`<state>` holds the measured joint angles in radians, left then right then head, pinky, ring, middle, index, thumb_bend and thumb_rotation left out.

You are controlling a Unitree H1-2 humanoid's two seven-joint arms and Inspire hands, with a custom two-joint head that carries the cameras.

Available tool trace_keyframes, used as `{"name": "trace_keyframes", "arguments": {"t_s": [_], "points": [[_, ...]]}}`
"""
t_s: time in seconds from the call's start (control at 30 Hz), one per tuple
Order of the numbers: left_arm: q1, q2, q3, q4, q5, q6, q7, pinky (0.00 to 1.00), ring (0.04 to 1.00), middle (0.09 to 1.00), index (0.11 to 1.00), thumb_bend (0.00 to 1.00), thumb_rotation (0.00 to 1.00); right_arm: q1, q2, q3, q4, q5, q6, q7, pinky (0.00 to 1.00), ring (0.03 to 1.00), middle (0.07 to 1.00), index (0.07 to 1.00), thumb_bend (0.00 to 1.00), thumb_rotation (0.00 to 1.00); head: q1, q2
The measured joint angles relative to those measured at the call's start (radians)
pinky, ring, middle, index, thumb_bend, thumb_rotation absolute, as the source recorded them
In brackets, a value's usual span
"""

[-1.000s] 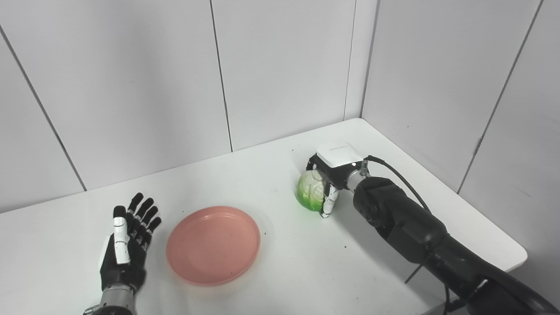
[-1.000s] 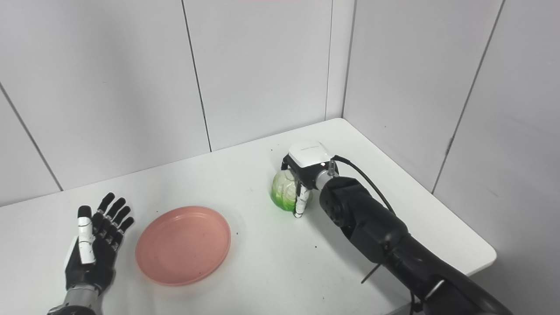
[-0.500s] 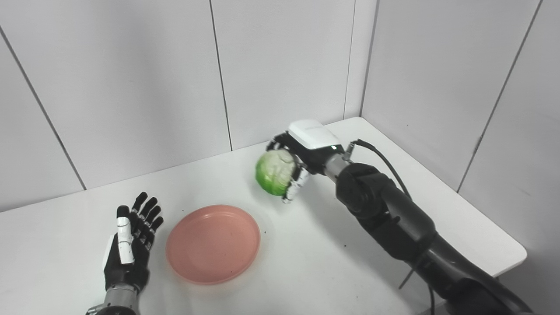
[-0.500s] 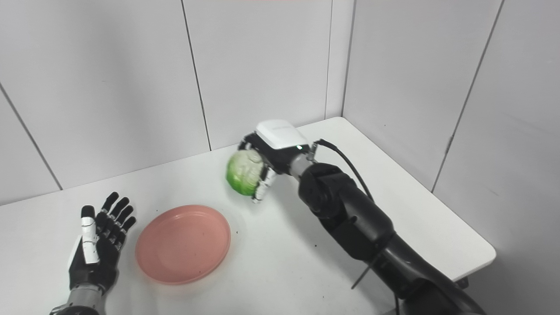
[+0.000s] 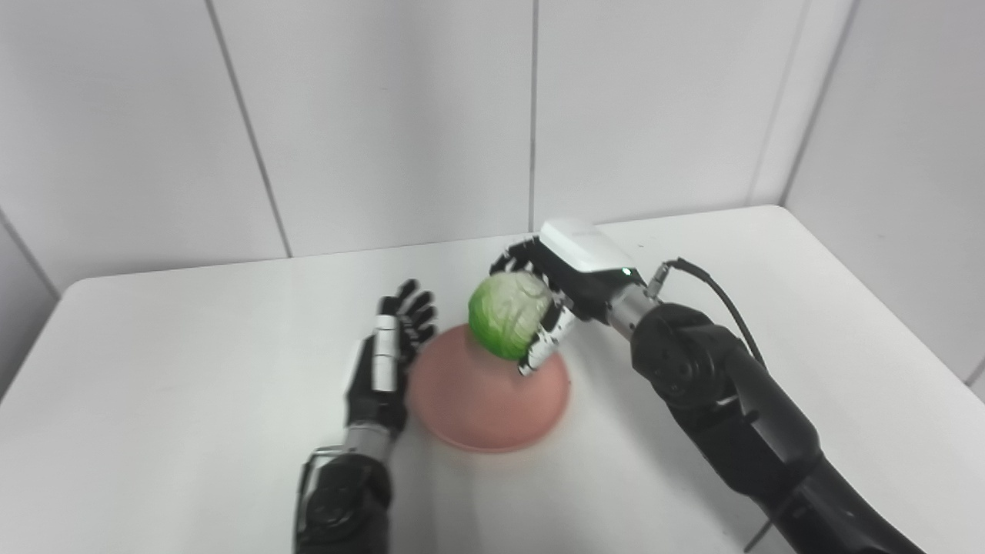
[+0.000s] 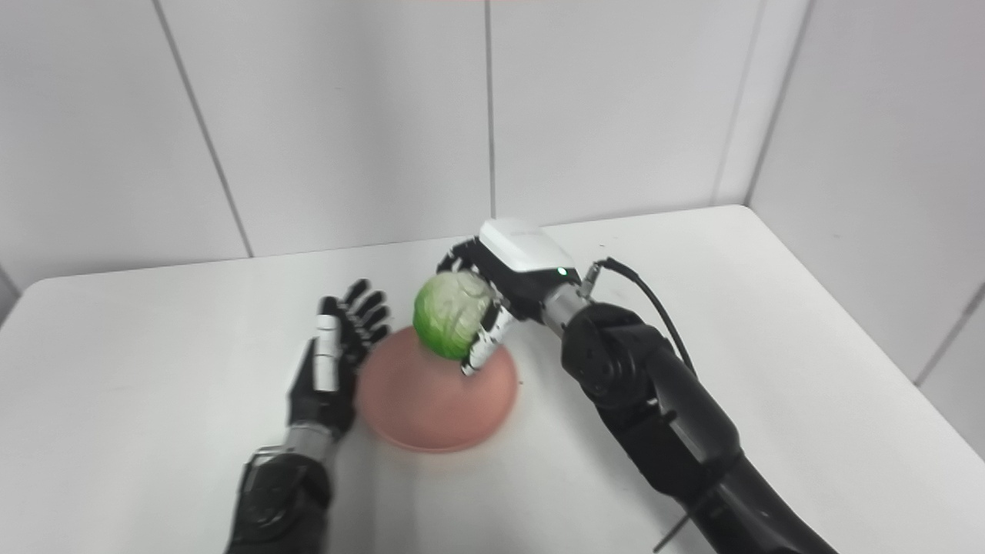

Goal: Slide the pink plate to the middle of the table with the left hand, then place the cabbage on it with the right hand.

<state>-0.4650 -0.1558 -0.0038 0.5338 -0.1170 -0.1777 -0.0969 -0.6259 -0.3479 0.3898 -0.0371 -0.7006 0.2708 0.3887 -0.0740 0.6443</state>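
Note:
The pink plate (image 5: 485, 400) lies flat near the middle of the white table (image 5: 154, 385). My right hand (image 5: 565, 288) is shut on the green cabbage (image 5: 508, 315) and holds it in the air over the plate's far edge. The cabbage also shows in the right eye view (image 6: 452, 313). My left hand (image 5: 385, 362) is open with fingers straight, resting just left of the plate's rim, close to it; I cannot tell whether it touches. The plate's far part is hidden behind the cabbage.
White wall panels stand behind the table and along its right side. The table's right edge (image 5: 966, 377) is near the right arm. A black cable (image 5: 716, 288) runs along the right forearm.
The camera has swung, shifting the whole picture. My right hand has carried the cabbage left, from beside the plate to above it. My left hand has moved closer to the plate's left rim.

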Motion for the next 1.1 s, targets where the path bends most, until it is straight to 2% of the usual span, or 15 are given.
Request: {"name": "trace_keyframes", "arguments": {"t_s": [0.17, 0.3, 0.4, 0.77, 0.9, 0.93, 0.97, 1.0, 1.07, 1.1], "points": [[0.003, -0.017, -0.015, 0.004, 0.039, -0.038, 0.048, 0.84, 0.858, 0.876, 0.870, 0.67, 1.00, -0.002, 0.009, 0.057, 0.053, -0.010, -0.057, 0.007, 0.36, 0.427, 0.520, 0.491, 0.52, 0.00, 0.033, 0.000], [0.008, -0.028, -0.023, -0.002, 0.060, -0.042, 0.075, 0.85, 0.872, 0.894, 0.887, 0.68, 1.00, -0.002, 0.011, 0.086, 0.112, -0.024, -0.092, 0.015, 0.36, 0.427, 0.523, 0.491, 0.52, 0.00, 0.033, 0.005], [0.011, -0.034, -0.024, -0.005, 0.063, -0.041, 0.085, 0.86, 0.882, 0.906, 0.896, 0.66, 1.00, -0.005, 0.011, 0.089, 0.128, -0.035, -0.099, 0.016, 0.35, 0.425, 0.523, 0.494, 0.52, 0.00, 0.013, 0.009], [0.010, -0.034, -0.018, -0.002, 0.059, -0.048, 0.093, 0.87, 0.877, 0.892, 0.869, 0.71, 1.00, -0.024, 0.002, 0.091, 0.162, -0.090, -0.102, 0.009, 0.36, 0.439, 0.536, 0.481, 0.52, 0.00, -0.029, 0.020], [0.002, -0.033, -0.016, 0.012, 0.058, -0.064, 0.093, 0.88, 0.882, 0.889, 0.866, 0.73, 1.00, -0.022, -0.008, 0.089, 0.176, -0.099, -0.134, -0.027, 0.42, 0.536, 0.518, 0.484, 0.52, 0.00, -0.029, 0.020], [0.002, -0.033, -0.016, 0.012, 0.058, -0.067, 0.092, 0.88, 0.879, 0.885, 0.876, 0.72, 1.00, -0.019, -0.010, 0.087, 0.177, -0.101, -0.145, -0.038, 0.45, 0.593, 0.633, 0.493, 0.51, 0.11, -0.029, 0.020], [0.001, -0.033, -0.014, 0.012, 0.056, -0.067, 0.092, 0.88, 0.878, 0.884, 0.880, 0.72, 1.00, -0.014, -0.013, 0.085, 0.177, -0.102, -0.158, -0.053, 0.46, 0.613, 0.672, 0.496, 0.51, 0.14, -0.033, 0.026], [0.001, -0.033, -0.012, 0.013, 0.048, -0.067, 0.090, 0.89, 0.883, 0.887, 0.885, 0.72, 1.00, -0.011, -0.015, 0.081, 0.177, -0.099, -0.166, -0.060, 0.51, 0.668, 0.738, 0.641, 0.63, 0.39, -0.033, 0.026], [-0.004, -0.032, -0.008, 0.021, 0.033, -0.073, 0.082, 0.90, 0.901, 0.899, 0.895, 0.72, 1.00, -0.003, -0.016, 0.069, 0.176, -0.076, -0.172, -0.058, 0.58, 0.759, 0.832, 0.799, 0.75, 0.64, -0.033, 0.026], [-0.007, -0.031, -0.009, 0.026, 0.027, -0.074, 0.078, 0.90, 0.906, 0.903, 0.898, 0.72, 1.00, -0.002, -0.018, 0.063, 0.175, -0.059, -0.173, -0.047, 0.60, 0.780, 0.853, 0.827, 0.77, 0.69, -0.033, 0.026]]}}
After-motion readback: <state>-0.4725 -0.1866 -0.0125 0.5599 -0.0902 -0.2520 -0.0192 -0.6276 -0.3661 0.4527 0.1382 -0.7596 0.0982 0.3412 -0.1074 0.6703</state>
